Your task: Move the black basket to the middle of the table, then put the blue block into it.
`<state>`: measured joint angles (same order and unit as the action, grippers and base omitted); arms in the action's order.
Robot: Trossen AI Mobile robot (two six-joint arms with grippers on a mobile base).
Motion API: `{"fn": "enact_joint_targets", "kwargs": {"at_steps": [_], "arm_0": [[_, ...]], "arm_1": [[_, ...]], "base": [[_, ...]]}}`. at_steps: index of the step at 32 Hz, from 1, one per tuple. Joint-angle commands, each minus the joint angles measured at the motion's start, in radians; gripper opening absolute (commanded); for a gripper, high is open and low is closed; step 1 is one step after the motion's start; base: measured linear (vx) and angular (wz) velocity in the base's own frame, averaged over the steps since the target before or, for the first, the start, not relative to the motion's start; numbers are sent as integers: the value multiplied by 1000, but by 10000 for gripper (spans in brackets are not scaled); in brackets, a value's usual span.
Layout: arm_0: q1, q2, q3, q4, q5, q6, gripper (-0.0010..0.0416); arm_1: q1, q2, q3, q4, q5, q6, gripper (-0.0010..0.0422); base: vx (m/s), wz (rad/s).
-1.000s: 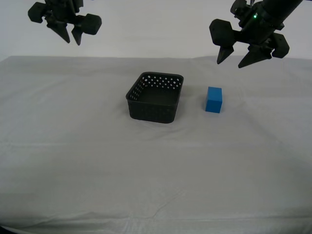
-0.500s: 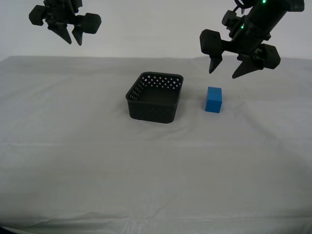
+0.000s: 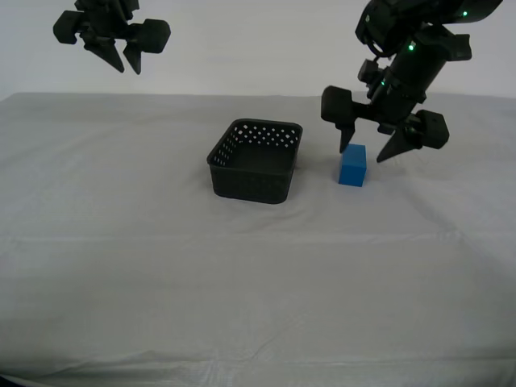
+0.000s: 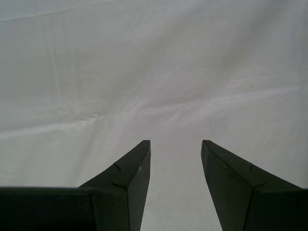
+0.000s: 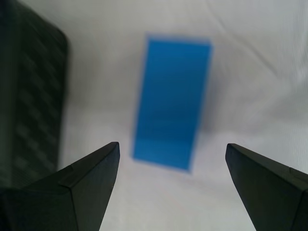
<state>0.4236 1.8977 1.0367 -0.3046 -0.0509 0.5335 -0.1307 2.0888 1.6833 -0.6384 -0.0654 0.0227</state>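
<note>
Grey-white cloth table (image 3: 161, 274), wrinkled; first end effector (image 3: 370, 151) spread above blue block (image 3: 353, 166); second end effector (image 3: 121, 60) parted.

On the cloth-covered table (image 3: 121, 258) we find the small perforated black plastic basket (image 3: 256, 160) near the middle. The small solid blue rectangular block (image 3: 353, 165) stands just beside it, toward the exterior view's right, not touching.

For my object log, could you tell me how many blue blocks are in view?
1. The blue block stands on the table, just beside the black basket on the exterior view's right, under my first gripper. The basket's interior is partly hidden.
</note>
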Motion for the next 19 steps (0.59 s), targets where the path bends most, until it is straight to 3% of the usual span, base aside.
{"fn": "enact_joint_targets", "kwargs": {"at_steps": [1,7,11,15,17,18,19], "arm_0": [[14,48,24,13,-1,20,311],[30,163,169,-37,-13,7,305],[30,190,195,-70,-7,-5,300],[30,198,194,-73,26,3,297],[30,198,193,-72,38,14,282],[30,198,195,-71,51,16,256],[30,198,195,-70,51,17,195]], "arm_1": [[0,0,0,2,6,1,139],[0,0,0,-3,6,1,139],[0,0,0,-3,7,2,139],[0,0,0,-2,55,1,139],[0,0,0,-3,58,1,139],[0,0,0,-3,58,1,139],[0,0,0,-3,58,1,139]], "base": [[0,0],[0,0],[0,0],[0,0],[0,0],[0,0],[0,0]]}}
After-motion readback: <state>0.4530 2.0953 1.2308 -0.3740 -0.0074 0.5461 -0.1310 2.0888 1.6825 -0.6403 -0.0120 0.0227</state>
